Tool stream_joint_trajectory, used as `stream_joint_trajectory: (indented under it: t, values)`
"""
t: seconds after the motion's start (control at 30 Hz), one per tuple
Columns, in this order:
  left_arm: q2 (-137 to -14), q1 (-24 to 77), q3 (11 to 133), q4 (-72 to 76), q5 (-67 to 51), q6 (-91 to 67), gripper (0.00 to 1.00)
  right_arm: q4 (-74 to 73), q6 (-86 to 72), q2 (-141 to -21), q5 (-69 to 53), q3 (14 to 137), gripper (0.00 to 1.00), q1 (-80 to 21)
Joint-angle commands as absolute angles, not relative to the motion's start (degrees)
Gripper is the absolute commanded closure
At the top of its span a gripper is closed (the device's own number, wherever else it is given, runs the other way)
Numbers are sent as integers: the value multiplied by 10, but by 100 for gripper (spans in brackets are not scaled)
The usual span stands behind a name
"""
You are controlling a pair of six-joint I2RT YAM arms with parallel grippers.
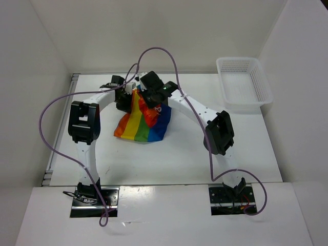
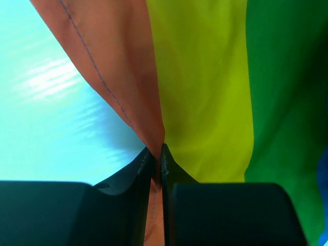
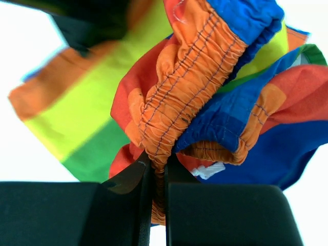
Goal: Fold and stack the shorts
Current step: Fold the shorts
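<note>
The left gripper (image 2: 156, 151) has its two black fingers pinched together on a thin fold of orange cloth, a stitched edge of the shorts (image 2: 205, 92). Seen from its wrist, the fabric fans away from the fingers in broad bands: orange, then yellow, then green, with a sliver of blue at the far right. The pale table (image 2: 51, 113) shows beside the orange band.

The right gripper (image 3: 156, 163) is also clamped tight. It grips the waistband (image 3: 179, 82), a gathered orange strip crossed by rows of elastic stitching. Around that grip the cloth bunches in loose folds of blue, red and orange. A white scrap (image 3: 207, 170) peeks out just beside the fingers; whether it is a cord or a label I cannot tell. Behind the bunch, a flatter part of the shorts spreads in orange, yellow and green.

From overhead, the two grippers sit close together near the far middle of the table, each holding the upper part of the shorts. The striped cloth falls from them toward the near side, and its lower edge seems to rest on the tabletop. The two arms (image 1: 84, 123) curve inward from their bases at the near edge. Purple cables (image 1: 51, 110) loop along them. A white mesh basket (image 1: 243, 84) sits at the far right corner, well apart from the shorts.
</note>
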State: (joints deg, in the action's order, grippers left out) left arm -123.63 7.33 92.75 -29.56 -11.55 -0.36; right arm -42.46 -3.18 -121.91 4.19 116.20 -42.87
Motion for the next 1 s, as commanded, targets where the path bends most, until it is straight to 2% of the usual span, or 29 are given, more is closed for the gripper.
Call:
stream_joint_trajectory:
  t: [0.0,0.17,0.2,0.27,0.3,0.37,0.4,0.43,0.47,0.53,0.73,0.87,0.97]
  values:
    - [-1276,69,933,-318,-134,0,82,-394,-50,-1256,44,1216,97,-461]
    - [-1265,64,927,-313,-124,0,82,-388,-63,-1304,57,1255,88,-467]
    - [-1265,64,927,-313,-124,0,82,-388,-63,-1304,57,1261,74,-473]
    - [-1265,59,927,-313,-112,0,81,-376,-55,-1310,70,1279,55,-490]
    - [-1265,54,927,-313,-106,0,77,-376,-50,-1310,77,1288,39,-490]
    - [-1265,40,932,-313,-92,0,66,-371,-34,-1310,63,1294,25,-497]
    - [-1265,33,933,-313,-92,0,62,-371,-26,-1304,36,1302,15,-497]
    - [-1265,19,933,-313,-77,0,52,-366,-19,-1294,30,1302,11,-503]
    - [-1260,12,939,-318,-69,0,48,-366,-5,-1288,30,1307,8,-503]
    - [-1253,-11,947,-325,-69,0,43,-366,2,-1266,7,1314,5,-510]
    - [-1197,-36,974,-354,-69,0,28,-354,36,-1195,-8,1302,7,-510]
    - [-1131,-36,984,-379,-77,0,23,-328,72,-1130,78,1157,17,-510]
    - [-1079,-18,985,-421,-155,0,23,-302,100,-1067,132,1028,18,-510]
